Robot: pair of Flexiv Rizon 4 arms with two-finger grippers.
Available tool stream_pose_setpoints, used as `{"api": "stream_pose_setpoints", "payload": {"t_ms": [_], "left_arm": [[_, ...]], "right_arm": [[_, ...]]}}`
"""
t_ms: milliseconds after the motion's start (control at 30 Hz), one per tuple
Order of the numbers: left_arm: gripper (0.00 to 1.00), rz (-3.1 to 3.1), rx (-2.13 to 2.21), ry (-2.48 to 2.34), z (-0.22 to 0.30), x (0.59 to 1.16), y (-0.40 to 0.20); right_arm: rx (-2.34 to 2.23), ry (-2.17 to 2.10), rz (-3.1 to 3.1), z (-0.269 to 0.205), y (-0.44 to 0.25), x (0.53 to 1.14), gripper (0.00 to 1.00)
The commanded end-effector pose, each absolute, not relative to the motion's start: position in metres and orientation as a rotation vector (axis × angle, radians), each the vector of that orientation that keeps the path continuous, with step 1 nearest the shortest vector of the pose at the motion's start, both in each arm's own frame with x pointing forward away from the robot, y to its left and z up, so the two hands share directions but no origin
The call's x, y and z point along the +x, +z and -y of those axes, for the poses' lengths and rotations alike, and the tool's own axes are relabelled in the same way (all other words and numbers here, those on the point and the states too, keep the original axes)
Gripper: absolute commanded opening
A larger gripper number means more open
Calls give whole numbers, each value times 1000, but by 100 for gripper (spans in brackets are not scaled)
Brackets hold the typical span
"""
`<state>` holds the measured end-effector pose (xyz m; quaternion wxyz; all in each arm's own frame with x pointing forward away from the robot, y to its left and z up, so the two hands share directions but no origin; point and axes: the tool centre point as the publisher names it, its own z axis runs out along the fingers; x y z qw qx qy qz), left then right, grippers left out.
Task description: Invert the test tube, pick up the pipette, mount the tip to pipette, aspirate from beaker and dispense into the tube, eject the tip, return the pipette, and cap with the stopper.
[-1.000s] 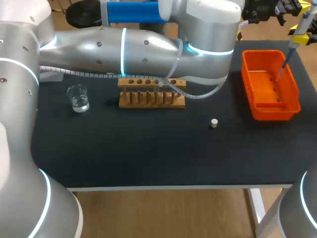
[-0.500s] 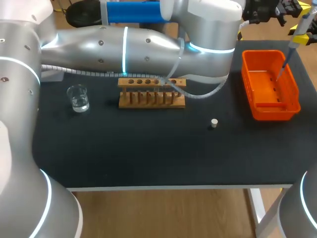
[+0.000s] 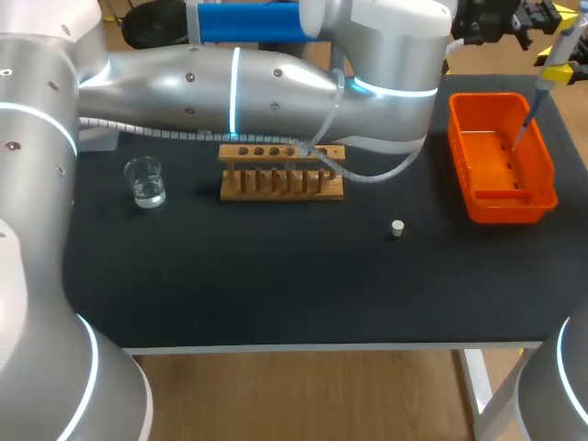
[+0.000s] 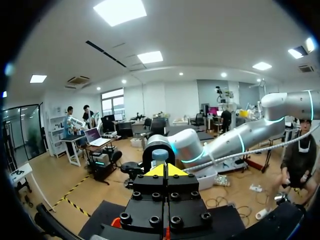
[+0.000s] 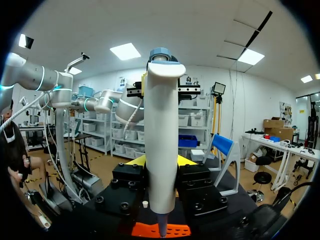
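- desk point(image 3: 276, 285): black
- bin point(image 3: 510, 209): orange
- rack point(image 3: 280, 190): brown wood
- beaker point(image 3: 145, 181): clear
- stopper point(image 3: 397, 228): off-white
- pipette point(image 5: 161, 150): white body, grey-blue cap
- left arm point(image 3: 184, 83), right arm point(image 3: 556, 395): silver, cyan rings

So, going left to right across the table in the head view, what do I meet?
Beaker → wooden rack → stopper → orange bin.

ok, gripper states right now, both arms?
Left gripper: shut, nothing between its fingers.
Right gripper: shut on the pipette.
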<state>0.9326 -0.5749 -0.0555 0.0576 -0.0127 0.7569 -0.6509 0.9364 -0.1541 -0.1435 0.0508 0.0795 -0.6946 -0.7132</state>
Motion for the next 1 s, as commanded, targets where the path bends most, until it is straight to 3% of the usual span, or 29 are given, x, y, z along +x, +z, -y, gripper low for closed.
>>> {"api": "stream_pose_setpoints", "payload": {"t_ms": [33, 1000], "left_arm": [[0, -2262, -41, -2005, 580, 934, -64], [0, -2313, -51, -1987, 580, 931, -87]], "right_arm": [[250, -2167, 2110, 156, -142, 939, 0], [250, -2167, 2110, 156, -142, 939, 0]]}}
